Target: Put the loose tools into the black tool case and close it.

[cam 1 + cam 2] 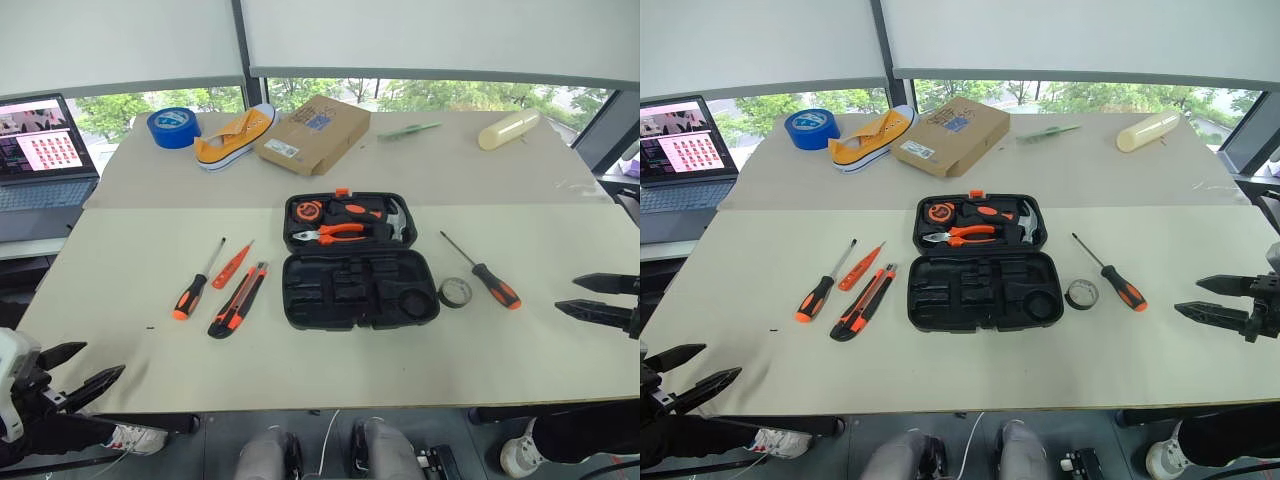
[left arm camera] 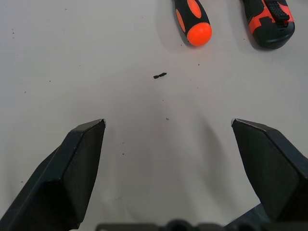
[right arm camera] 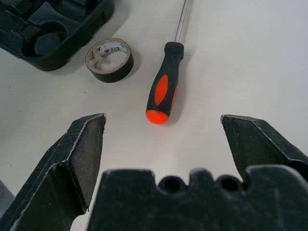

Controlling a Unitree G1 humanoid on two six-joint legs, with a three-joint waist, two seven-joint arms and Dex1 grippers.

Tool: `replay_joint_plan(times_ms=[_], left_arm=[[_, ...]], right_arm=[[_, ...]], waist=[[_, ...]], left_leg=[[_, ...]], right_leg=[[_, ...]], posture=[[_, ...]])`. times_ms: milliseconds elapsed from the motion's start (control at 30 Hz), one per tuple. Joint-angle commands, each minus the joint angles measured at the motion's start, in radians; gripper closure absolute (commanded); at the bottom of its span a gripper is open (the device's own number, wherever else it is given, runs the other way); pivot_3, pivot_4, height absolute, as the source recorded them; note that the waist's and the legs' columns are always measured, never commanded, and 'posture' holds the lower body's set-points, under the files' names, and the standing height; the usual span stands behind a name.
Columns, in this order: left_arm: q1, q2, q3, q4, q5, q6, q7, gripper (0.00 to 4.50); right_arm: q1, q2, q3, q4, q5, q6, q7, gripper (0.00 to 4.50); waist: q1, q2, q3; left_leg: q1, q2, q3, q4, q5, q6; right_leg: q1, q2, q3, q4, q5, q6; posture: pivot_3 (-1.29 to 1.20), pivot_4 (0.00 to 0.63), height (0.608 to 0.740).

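The black tool case (image 1: 300,312) lies open at the table's middle. Its far half holds pliers, a hammer and a tape measure, and the shaped slots of its near half are empty. To its left lie an orange-and-black screwdriver (image 1: 193,285), a slim red tester screwdriver (image 1: 232,265) and a utility knife (image 1: 238,300). On the case's right are a small dark tape roll (image 1: 455,292) and a second screwdriver (image 1: 485,273). My left gripper (image 1: 100,362) hangs open at the near left edge, short of the first screwdriver's handle (image 2: 192,21). My right gripper (image 3: 162,116) stands open, facing the second screwdriver's handle (image 3: 163,91).
Along the far side of the table sit a big blue tape roll (image 1: 173,127), a yellow shoe (image 1: 235,135), a brown cardboard box (image 1: 313,133), a green strip (image 1: 408,130) and a pale cylinder (image 1: 508,128). A laptop (image 1: 40,150) stands at the far left.
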Motion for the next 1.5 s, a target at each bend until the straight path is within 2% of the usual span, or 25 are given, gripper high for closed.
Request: replay_joint_plan(times_ms=[33,100,167,267,400,533,833,1067,1267,1300,1367,1500], left_arm=[[-0.004,0.007,0.015,-0.015,0.020,-0.002,0.021,0.00],[-0.040,0.018,-0.014,-0.028,0.035,0.034,0.070,0.00],[-0.137,0.040,-0.022,-0.113,-0.057,0.180,0.154,0.00],[-0.277,0.078,-0.053,-0.193,-0.110,0.384,0.286,0.00],[-0.432,0.111,-0.123,-0.244,-0.171,0.585,0.393,0.00],[-0.573,0.096,-0.190,-0.209,-0.189,0.731,0.498,0.00],[-0.734,0.074,-0.468,-0.108,-0.077,0.681,0.526,0.00],[-0.812,0.065,-0.592,-0.029,0.008,0.655,0.528,0.00],[-0.830,0.066,-0.666,0.087,0.093,0.619,0.519,0.00],[-0.827,0.062,-0.671,0.096,0.094,0.617,0.508,0.41],[-0.816,0.062,-0.676,0.106,0.097,0.604,0.488,0.96],[-0.832,0.080,-0.667,0.158,0.135,0.513,0.454,2.52]], right_arm=[[-0.015,-0.012,-0.020,0.002,-0.002,-0.040,0.014,0.05],[-0.012,-0.013,-0.032,-0.025,0.000,-0.065,-0.001,0.05],[-0.034,0.003,-0.061,-0.119,0.043,-0.042,-0.031,0.05],[-0.037,0.031,-0.086,-0.276,0.098,0.035,-0.080,0.05],[0.026,0.094,-0.111,-0.595,0.204,0.178,-0.168,0.05],[0.076,0.134,-0.110,-0.856,0.295,0.299,-0.246,0.05],[-0.018,0.211,0.017,-1.163,0.418,0.417,-0.368,0.05],[-0.079,0.250,0.089,-1.207,0.410,0.418,-0.425,0.05],[-0.092,0.262,0.099,-1.219,0.424,0.425,-0.455,0.05],[-0.090,0.262,0.098,-1.220,0.424,0.424,-0.459,0.00],[-0.086,0.261,0.095,-1.223,0.422,0.424,-0.467,0.00],[-0.051,0.248,0.068,-1.235,0.421,0.425,-0.485,0.00]], waist=[[0.000,0.000,0.000],[0.001,0.000,0.000],[0.004,0.000,0.000],[0.006,0.000,0.000],[0.007,0.000,0.000],[0.008,0.000,0.000],[0.023,-0.001,0.000],[0.025,-0.002,0.001],[0.024,-0.002,0.001],[0.025,-0.002,0.001],[0.025,-0.002,0.001],[0.025,-0.002,0.001]], left_leg=[[0.000,0.000,0.000,0.000,0.000,0.000],[0.000,0.000,0.000,0.000,0.000,0.000],[0.000,0.000,0.000,0.000,0.000,0.000],[-0.001,0.001,-0.002,0.004,0.000,0.000],[-0.002,0.001,-0.003,0.007,0.000,-0.001],[-0.002,0.001,-0.003,0.007,0.002,0.003],[-0.002,0.000,-0.002,0.008,-0.001,-0.002],[-0.004,-0.001,-0.002,0.009,0.002,0.003],[-0.004,-0.001,-0.002,0.009,0.002,0.003],[-0.004,-0.001,-0.002,0.009,0.002,0.003],[-0.003,0.000,-0.002,0.009,0.002,0.003],[-0.002,0.000,-0.002,0.009,0.002,0.003]], right_leg=[[0.000,0.000,0.000,0.000,0.000,0.000],[0.000,0.000,0.000,0.000,0.000,0.000],[0.000,0.000,0.000,0.000,0.000,0.000],[0.001,0.000,0.000,0.002,0.000,0.000],[0.001,0.001,0.000,0.004,0.001,0.000],[0.001,0.004,0.000,0.005,0.001,0.000],[0.001,0.009,0.000,0.004,0.001,0.000],[0.000,0.010,-0.001,0.003,0.002,0.000],[0.000,0.010,-0.001,0.003,0.002,0.000],[0.000,0.010,-0.001,0.004,0.002,0.000],[0.001,0.010,-0.001,0.004,0.002,0.000],[0.001,0.009,0.000,0.005,0.001,0.000]], posture=[[0.00,0.150,0.731],[0.00,0.150,0.731],[0.00,0.150,0.731],[0.00,0.150,0.731],[0.00,0.150,0.731],[0.00,0.150,0.731],[0.00,0.150,0.731],[0.00,0.150,0.731],[0.00,0.150,0.731],[0.00,0.150,0.731],[0.00,0.150,0.731],[0.00,0.150,0.731]])
